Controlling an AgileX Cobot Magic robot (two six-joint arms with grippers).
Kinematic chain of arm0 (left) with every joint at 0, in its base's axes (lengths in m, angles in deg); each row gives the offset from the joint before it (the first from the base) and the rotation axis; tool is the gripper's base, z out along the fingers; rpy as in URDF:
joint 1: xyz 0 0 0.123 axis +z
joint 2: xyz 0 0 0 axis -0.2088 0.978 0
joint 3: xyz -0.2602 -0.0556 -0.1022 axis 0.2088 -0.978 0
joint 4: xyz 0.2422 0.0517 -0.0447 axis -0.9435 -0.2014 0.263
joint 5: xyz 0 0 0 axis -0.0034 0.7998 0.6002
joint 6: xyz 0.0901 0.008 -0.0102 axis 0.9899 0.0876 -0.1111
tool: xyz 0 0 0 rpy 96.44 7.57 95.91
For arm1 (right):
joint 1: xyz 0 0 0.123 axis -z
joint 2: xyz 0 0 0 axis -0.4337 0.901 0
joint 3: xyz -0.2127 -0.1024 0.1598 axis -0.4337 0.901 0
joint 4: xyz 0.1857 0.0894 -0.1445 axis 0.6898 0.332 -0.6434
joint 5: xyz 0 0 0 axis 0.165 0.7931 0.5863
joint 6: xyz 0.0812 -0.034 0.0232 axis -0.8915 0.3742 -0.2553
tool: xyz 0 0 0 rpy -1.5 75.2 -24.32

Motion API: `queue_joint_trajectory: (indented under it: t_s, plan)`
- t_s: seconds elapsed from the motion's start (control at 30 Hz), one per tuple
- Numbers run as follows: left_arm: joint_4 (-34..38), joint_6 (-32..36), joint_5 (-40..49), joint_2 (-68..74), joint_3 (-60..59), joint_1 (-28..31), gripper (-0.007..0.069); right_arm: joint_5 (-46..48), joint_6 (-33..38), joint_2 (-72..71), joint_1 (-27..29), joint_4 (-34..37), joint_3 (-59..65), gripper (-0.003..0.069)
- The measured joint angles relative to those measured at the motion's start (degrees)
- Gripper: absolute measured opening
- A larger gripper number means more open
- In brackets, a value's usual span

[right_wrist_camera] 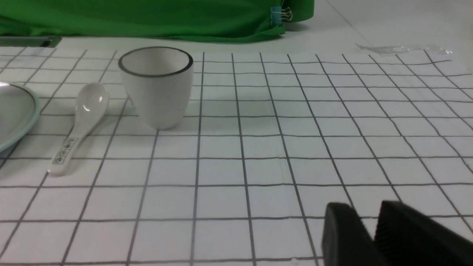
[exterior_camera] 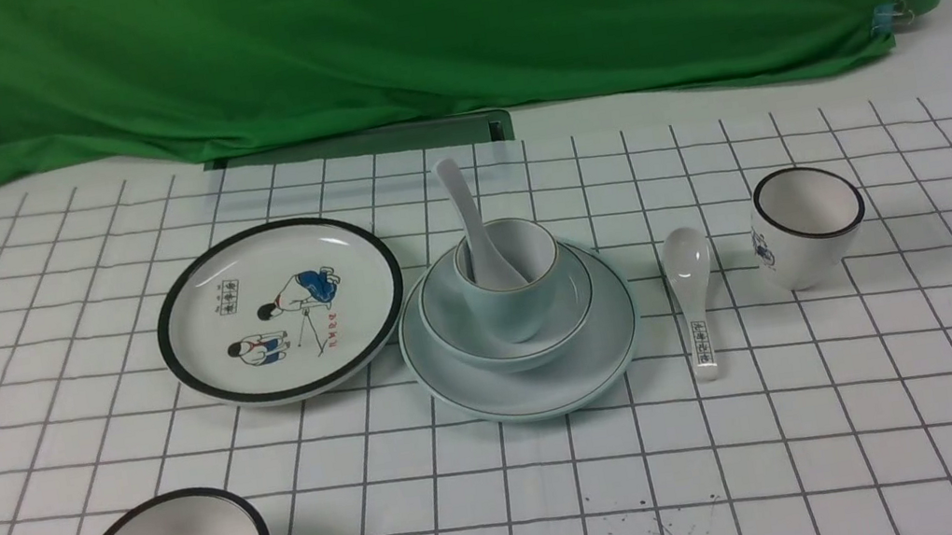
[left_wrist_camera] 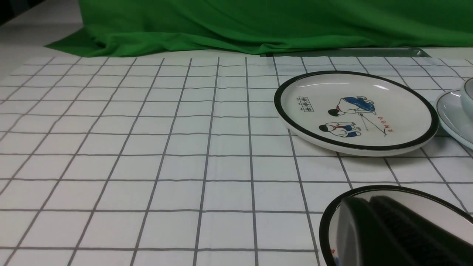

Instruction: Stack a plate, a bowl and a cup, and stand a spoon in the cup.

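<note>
a white checked cloth (exterior_camera: 836, 402) covers the table, green drape (exterior_camera: 402, 24) behind. left of the black-rimmed cup (exterior_camera: 809, 225), the spoon (exterior_camera: 475, 230) stands in the cup (exterior_camera: 512, 286), handle tilting away leftward, atop bowl (exterior_camera: 466, 326) and plate (exterior_camera: 568, 376). left gripper (left_wrist_camera: 391, 232): cannot tell; right gripper (right_wrist_camera: 373, 232) part open, empty.
</note>
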Motion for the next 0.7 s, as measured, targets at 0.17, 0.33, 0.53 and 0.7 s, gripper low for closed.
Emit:
queue_joint_trajectory:
  t_s: [0.17,0.33,0.53,0.7]
  plan:
    - [-0.1,0.0,0.0,0.0,0.0,0.0,-0.0029,0.0,0.0,0.0,0.0,0.0,0.0,0.0187]
    - [-0.4,0.0,0.0,0.0,0.0,0.0,-0.0029,0.0,0.0,0.0,0.0,0.0,0.0,0.0196]
    - [-0.8,0.0,0.0,0.0,0.0,0.0,-0.0029,0.0,0.0,0.0,0.0,0.0,0.0,0.021]
    - [-0.8,0.0,0.0,0.0,0.0,0.0,-0.0029,0.0,0.0,0.0,0.0,0.0,0.0,0.0226]
